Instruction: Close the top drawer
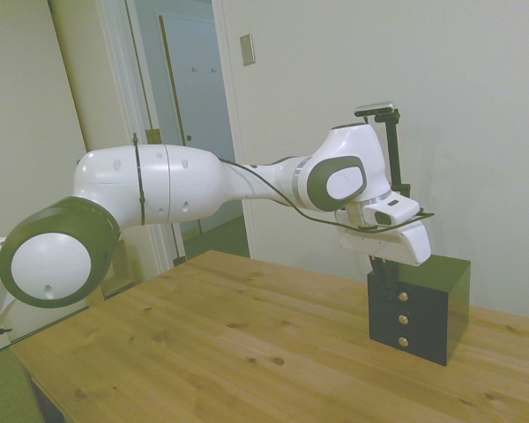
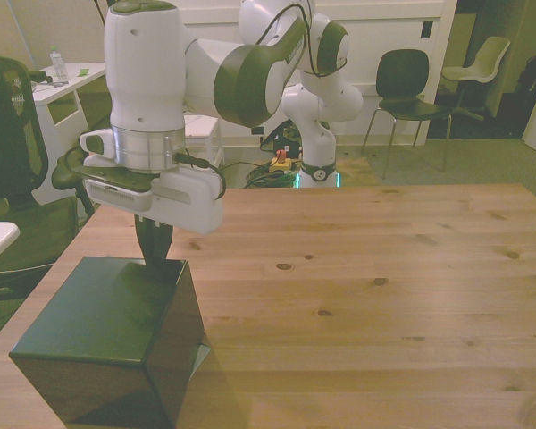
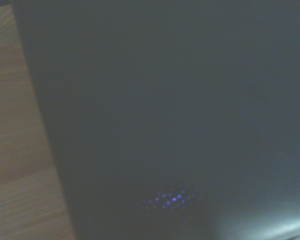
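Note:
A small black cabinet (image 1: pixel 441 308) stands on the wooden table (image 1: pixel 247 344), with three pale-gold knobs in a column on its front. The top drawer (image 1: pixel 419 293) carries the uppermost knob (image 1: pixel 403 297), and its front looks level with the two drawers below. My gripper (image 1: pixel 384 271) points down at the cabinet's upper front edge, its dark fingers together against the top drawer's front. In the front view my gripper (image 2: pixel 154 259) sits at the cabinet's far top edge; the drawer fronts are hidden there. The wrist view is filled by the blurred black cabinet top (image 3: pixel 180 120).
The cabinet (image 2: pixel 116 340) stands near the table's corner at the front view's left, close to the table (image 2: pixel 384 268) edge. Beyond the table are a desk (image 2: pixel 62 89), an office chair (image 2: pixel 9 116) and two chairs (image 2: pixel 411 85).

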`<state>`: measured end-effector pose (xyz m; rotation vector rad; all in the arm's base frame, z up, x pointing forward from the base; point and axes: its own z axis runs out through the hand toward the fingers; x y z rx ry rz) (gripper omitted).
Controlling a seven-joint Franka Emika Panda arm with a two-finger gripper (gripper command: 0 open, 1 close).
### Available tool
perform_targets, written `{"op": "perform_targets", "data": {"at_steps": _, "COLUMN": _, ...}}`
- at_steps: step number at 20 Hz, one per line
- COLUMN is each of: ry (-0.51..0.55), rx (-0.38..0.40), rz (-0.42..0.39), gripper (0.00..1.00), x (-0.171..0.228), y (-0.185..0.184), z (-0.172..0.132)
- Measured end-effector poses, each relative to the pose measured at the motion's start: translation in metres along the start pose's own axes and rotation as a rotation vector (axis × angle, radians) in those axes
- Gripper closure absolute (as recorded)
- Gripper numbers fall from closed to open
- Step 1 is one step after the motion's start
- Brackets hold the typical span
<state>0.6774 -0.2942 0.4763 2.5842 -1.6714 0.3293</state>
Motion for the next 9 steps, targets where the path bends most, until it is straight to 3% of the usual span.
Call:
{"op": "perform_targets", "data": {"at_steps": 7, "ry": -0.057, "rx": 0.017, "rz": 0.040, "gripper": 1.00, "x": -0.047, "y": 0.030, "z": -0.020}}
{"op": "perform_targets", "data": {"at_steps": 8, "ry": -0.069, "rx": 0.019, "rz": 0.048, "gripper": 0.00, "x": -0.054, "y": 0.036, "z": -0.025}}
{"op": "perform_targets", "data": {"at_steps": 9, "ry": -0.079, "rx": 0.023, "rz": 0.054, "gripper": 0.00, "x": -0.063, "y": 0.042, "z": -0.032}}
